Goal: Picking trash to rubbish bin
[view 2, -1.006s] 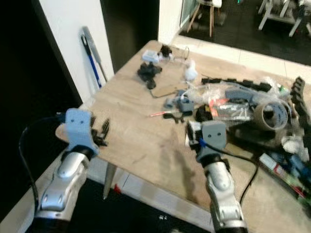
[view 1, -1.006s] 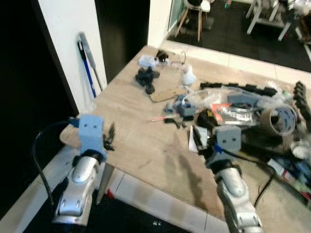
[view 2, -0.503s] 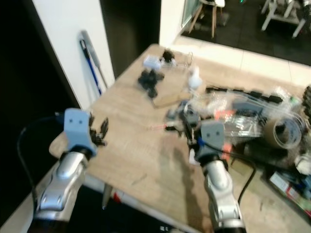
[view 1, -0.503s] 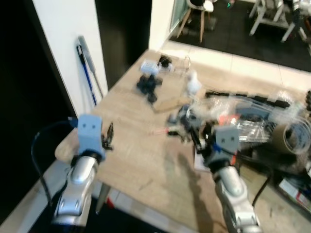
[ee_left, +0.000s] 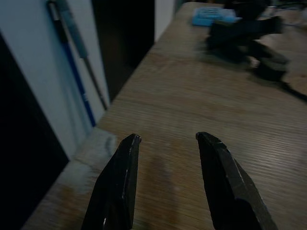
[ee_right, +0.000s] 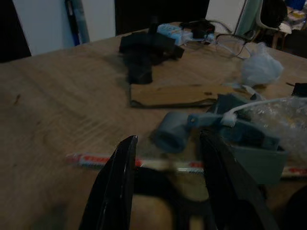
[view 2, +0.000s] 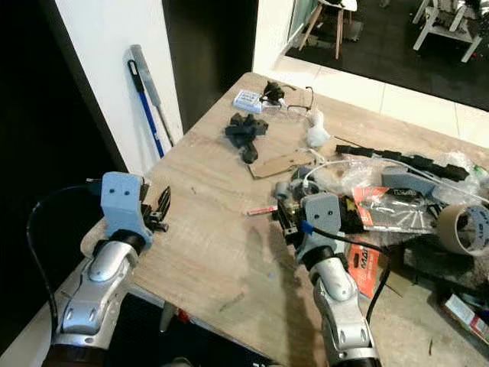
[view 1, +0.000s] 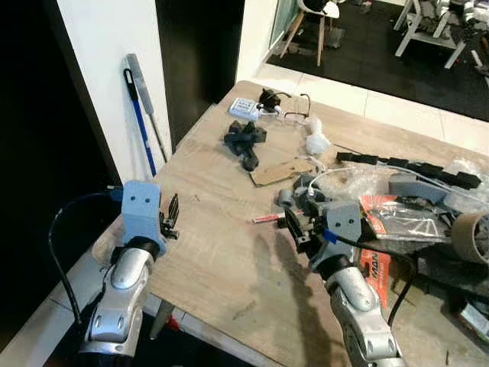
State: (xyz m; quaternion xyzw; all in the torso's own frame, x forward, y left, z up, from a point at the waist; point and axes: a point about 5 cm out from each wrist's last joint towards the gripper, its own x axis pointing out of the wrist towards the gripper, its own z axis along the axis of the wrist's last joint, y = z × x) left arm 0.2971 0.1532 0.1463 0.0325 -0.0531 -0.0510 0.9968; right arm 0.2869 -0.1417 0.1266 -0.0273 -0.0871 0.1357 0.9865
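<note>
A thin red-and-white wrapper (view 1: 266, 219) lies flat on the wooden table (view 1: 214, 252). My right gripper (view 1: 294, 225) hovers open just right of it. In the right wrist view the wrapper (ee_right: 96, 159) runs across between the black fingers (ee_right: 122, 182), low over the wood. Beyond it lie a brown cardboard piece (view 1: 281, 171), a crumpled white wad (view 1: 315, 143) and an orange packet (view 1: 380, 267). My left gripper (view 1: 171, 216) stands open and holds nothing above the table's near left corner (ee_left: 120, 115).
A blue-handled mop (view 1: 141, 107) leans on the white wall at the left. A black plastic part (view 1: 246, 141), a small blue box (view 1: 243, 107) and glasses (view 1: 294, 117) lie at the table's far end; grey printed parts (view 1: 306, 191), plastic bags (view 1: 405, 214) and a tape roll (view 1: 474, 237) crowd the table's right half.
The head view has shifted and sharpened. My right gripper now sits closer to the red-and-white wrapper than a second ago. The left gripper stays at the near left corner.
</note>
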